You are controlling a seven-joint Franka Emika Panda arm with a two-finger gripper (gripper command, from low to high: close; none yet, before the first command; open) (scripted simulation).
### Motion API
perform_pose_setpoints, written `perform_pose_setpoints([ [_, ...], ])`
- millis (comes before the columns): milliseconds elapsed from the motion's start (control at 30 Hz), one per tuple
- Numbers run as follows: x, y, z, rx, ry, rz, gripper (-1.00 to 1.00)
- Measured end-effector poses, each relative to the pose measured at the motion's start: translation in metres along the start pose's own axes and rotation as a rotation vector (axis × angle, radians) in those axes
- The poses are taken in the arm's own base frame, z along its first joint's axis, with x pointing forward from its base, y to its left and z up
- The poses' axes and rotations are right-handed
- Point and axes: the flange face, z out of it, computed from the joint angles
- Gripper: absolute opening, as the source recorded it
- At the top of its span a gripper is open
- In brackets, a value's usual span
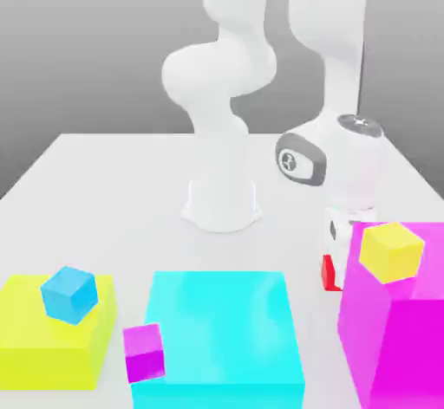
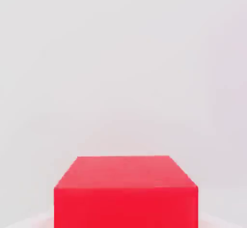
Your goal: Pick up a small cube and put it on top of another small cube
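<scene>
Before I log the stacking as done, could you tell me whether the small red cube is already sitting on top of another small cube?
No: in the exterior view the small red cube sits low beside the big magenta block, under the gripper.

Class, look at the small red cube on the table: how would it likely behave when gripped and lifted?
The small red cube has flat faces and sharp edges, so it probably won't roll. It looks rigid, likely keeping its shape when squeezed. Its smooth, plain surface might slip under a weak grip.

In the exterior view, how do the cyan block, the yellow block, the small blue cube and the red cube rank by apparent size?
1. Cyan block, largest.
2. Yellow block.
3. Small blue cube.
4. Red cube, smallest as seen, though the big magenta block hides part of it and it sits farther back, so its true rank against the blue cube is unsure.
</scene>
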Motion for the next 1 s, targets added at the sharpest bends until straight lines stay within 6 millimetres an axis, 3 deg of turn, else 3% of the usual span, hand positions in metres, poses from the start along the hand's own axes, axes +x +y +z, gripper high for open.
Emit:
perform_pose_setpoints([
  [200, -0.001, 0.0, -0.044, -0.002, 0.0, 0.0, -1.0],
  [300, 0.003, -0.007, -0.042, -0.019, -0.024, -0.164, -1.0],
  [367, 0.027, -0.013, -0.053, -0.036, 0.028, -0.288, -1.0],
  [400, 0.04, -0.029, -0.063, -0.038, 0.065, -0.233, -1.0],
  [433, 0.047, -0.054, -0.071, -0.043, 0.097, -0.362, -1.0],
  [500, 0.072, -0.087, -0.1, -0.065, 0.199, -0.564, -1.0],
  [567, 0.107, -0.09, -0.133, -0.099, 0.275, -0.665, -1.0],
  [733, 0.169, -0.039, -0.19, -0.163, 0.295, -0.664, -1.0],
  [867, 0.197, 0.05, -0.22, -0.182, 0.224, -0.546, -1.0],
  [1000, 0.201, 0.144, -0.248, -0.176, 0.143, -0.424, -1.0],
])
